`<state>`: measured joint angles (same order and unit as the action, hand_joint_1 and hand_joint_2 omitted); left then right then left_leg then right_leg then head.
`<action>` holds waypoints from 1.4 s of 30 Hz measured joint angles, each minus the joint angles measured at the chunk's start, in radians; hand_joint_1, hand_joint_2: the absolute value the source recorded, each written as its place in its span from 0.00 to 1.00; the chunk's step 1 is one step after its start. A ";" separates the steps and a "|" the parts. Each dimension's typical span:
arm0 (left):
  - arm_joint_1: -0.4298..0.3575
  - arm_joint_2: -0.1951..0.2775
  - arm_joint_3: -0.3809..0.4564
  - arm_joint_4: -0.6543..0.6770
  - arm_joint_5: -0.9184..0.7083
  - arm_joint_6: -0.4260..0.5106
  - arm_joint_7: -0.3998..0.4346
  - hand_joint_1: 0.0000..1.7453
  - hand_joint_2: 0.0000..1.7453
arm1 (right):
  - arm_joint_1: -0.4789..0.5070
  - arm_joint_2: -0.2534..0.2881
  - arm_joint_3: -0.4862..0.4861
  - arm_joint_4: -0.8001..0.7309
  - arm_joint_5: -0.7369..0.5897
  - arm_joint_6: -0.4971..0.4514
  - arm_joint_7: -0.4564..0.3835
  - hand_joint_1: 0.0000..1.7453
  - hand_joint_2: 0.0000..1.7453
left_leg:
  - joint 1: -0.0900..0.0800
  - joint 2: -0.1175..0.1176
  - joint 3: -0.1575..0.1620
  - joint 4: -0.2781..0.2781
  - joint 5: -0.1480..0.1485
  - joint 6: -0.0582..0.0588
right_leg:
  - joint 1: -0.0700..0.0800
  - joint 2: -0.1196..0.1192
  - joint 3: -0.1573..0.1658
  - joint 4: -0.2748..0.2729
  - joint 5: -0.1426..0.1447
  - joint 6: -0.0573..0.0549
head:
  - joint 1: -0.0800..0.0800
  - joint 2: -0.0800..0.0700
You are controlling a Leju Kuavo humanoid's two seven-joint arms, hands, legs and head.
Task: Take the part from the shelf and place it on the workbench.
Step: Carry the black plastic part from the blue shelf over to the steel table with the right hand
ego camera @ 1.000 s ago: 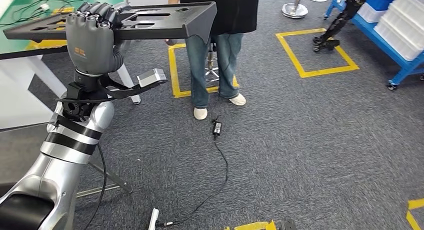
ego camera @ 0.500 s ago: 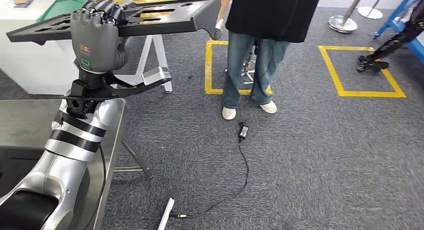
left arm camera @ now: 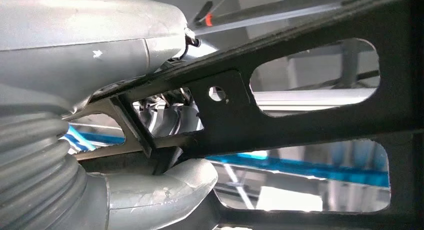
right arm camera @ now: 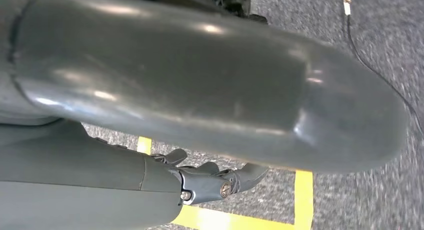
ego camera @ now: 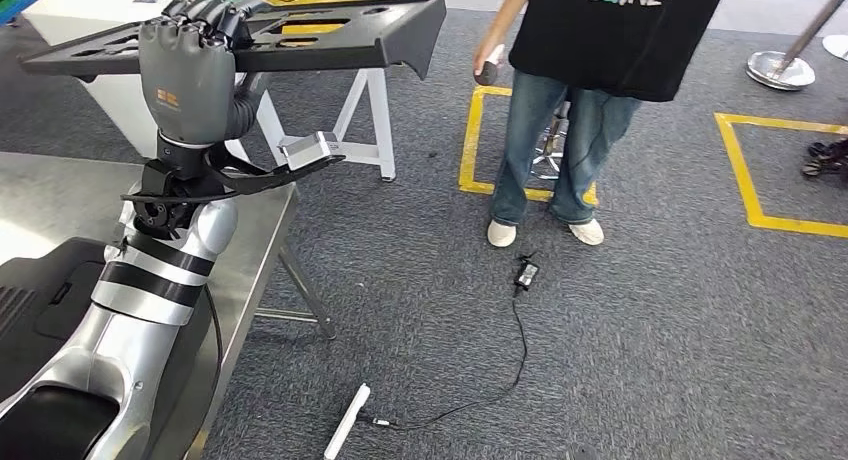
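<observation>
The part (ego camera: 330, 35) is a flat black plate with long cut-outs, held level and high at the upper left of the head view. My left hand (ego camera: 190, 75) grips its near edge, fingers curled over the top. In the left wrist view the part (left arm camera: 310, 115) runs across in front of the hand (left arm camera: 90, 55), with the thumb (left arm camera: 160, 195) under it. The steel workbench (ego camera: 70, 195) lies below and left of the raised arm. My right hand (right arm camera: 200, 90) hangs over the carpet with nothing in its dark fingers (right arm camera: 215, 182).
A person (ego camera: 590, 80) stands on the carpet right of the part. A black moulded piece (ego camera: 35, 300) lies on the workbench's near end. Behind stands a white table (ego camera: 110, 10) on trestle legs. A cable with adapter (ego camera: 525, 273) and a white strip (ego camera: 347, 420) lie on the floor.
The whole view has swung left: the steel workbench has come in at the lower left and the person has shifted right. My left hand keeps the part held high.
</observation>
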<state>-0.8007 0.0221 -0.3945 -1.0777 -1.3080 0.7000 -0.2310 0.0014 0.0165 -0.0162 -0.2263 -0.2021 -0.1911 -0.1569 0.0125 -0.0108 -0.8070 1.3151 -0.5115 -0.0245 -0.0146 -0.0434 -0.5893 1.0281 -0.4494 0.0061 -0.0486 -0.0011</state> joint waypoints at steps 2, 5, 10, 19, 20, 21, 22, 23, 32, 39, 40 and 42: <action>0.002 0.000 -0.001 0.002 0.000 0.000 0.001 1.00 1.00 | -0.001 0.001 -0.002 0.000 0.001 0.000 0.000 0.00 0.00 | 0.000 0.010 0.034 -0.046 0.032 0.002 | 0.001 -0.028 0.002 0.000 -0.002 -0.001 | 0.000 0.000; -0.001 -0.001 0.000 0.002 0.000 0.000 0.004 1.00 1.00 | -0.002 0.002 -0.002 0.000 0.003 0.001 0.000 0.00 0.00 | -0.010 0.066 0.143 -0.230 0.094 0.014 | 0.009 -0.064 0.009 0.002 -0.009 0.004 | 0.000 0.000; -0.003 0.003 0.005 0.001 0.000 0.000 0.002 1.00 1.00 | -0.010 0.001 -0.004 0.000 0.013 0.006 0.000 0.00 0.00 | -0.014 0.029 0.152 -0.271 0.107 0.045 | 0.014 -0.087 0.005 0.013 -0.024 0.020 | 0.005 0.000; 0.000 -0.002 0.006 0.000 0.000 0.000 0.003 1.00 1.00 | -0.011 -0.001 -0.004 0.001 0.025 0.011 0.009 0.00 0.00 | -0.001 -0.101 0.146 -0.276 0.125 0.057 | -0.002 0.074 -0.070 0.130 -0.047 0.045 | 0.015 0.000; -0.001 -0.002 0.007 -0.001 -0.001 0.000 0.004 1.00 1.00 | -0.012 -0.001 -0.004 0.001 0.026 0.012 0.009 0.00 0.00 | -0.002 -0.116 0.144 -0.275 0.127 0.053 | -0.003 0.092 -0.037 0.064 -0.023 0.046 | 0.015 0.000; -0.001 -0.002 0.007 -0.002 -0.001 0.000 0.006 1.00 1.00 | -0.014 -0.001 -0.004 0.001 0.028 0.013 0.010 0.00 0.00 | -0.002 -0.127 0.141 -0.275 0.129 0.048 | -0.004 0.104 -0.016 0.023 -0.009 0.043 | 0.014 0.000; -0.002 -0.001 0.007 -0.002 -0.001 0.000 0.008 1.00 1.00 | -0.016 -0.001 -0.004 0.001 0.029 0.014 0.010 0.00 0.00 | -0.002 -0.138 0.137 -0.276 0.133 0.042 | -0.002 0.109 -0.007 0.005 -0.004 0.038 | 0.014 0.000; -0.002 0.002 0.007 -0.002 -0.001 0.000 0.010 1.00 1.00 | -0.017 -0.001 -0.004 0.001 0.030 0.014 0.011 0.00 0.00 | -0.002 -0.149 0.134 -0.279 0.136 0.035 | 0.001 0.098 -0.004 0.004 -0.001 0.033 | 0.014 0.000; -0.003 0.025 0.008 0.002 -0.001 0.000 0.020 1.00 1.00 | -0.023 0.003 -0.007 0.000 0.038 0.016 0.020 0.00 0.00 | 0.001 0.006 0.024 -0.022 0.014 0.003 | -0.002 -0.022 -0.003 -0.004 0.007 -0.001 | -0.002 0.000; -0.013 0.033 0.007 0.003 -0.001 0.000 0.024 1.00 1.00 | -0.034 0.008 -0.007 0.000 0.041 0.017 0.027 0.00 0.00 | -0.015 0.057 0.153 -0.265 0.098 0.034 | 0.015 -0.107 0.008 -0.003 -0.005 0.019 | 0.005 0.000; -0.013 0.035 0.007 0.003 -0.001 0.000 0.025 1.00 1.00 | -0.036 0.007 -0.007 -0.001 0.042 0.017 0.028 0.00 0.00 | -0.014 0.043 0.153 -0.268 0.101 0.040 | 0.013 -0.108 0.008 0.000 -0.009 0.023 | 0.004 0.000; -0.018 0.037 0.007 0.003 -0.001 0.000 0.027 1.00 1.00 | -0.040 0.006 -0.007 -0.001 0.044 0.017 0.029 0.00 0.00 | -0.007 0.016 0.152 -0.273 0.109 0.054 | 0.008 -0.060 -0.015 0.047 -0.038 0.028 | 0.006 0.000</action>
<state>-0.8184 0.0596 -0.3876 -1.0751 -1.3088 0.7004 -0.2041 -0.0389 0.0227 -0.0229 -0.2276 -0.1583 -0.1737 -0.1281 0.0058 0.0056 -0.6551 1.0419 -0.4028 0.0297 -0.0066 -0.1032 -0.6042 1.0755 -0.4877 0.0337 -0.0423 -0.0011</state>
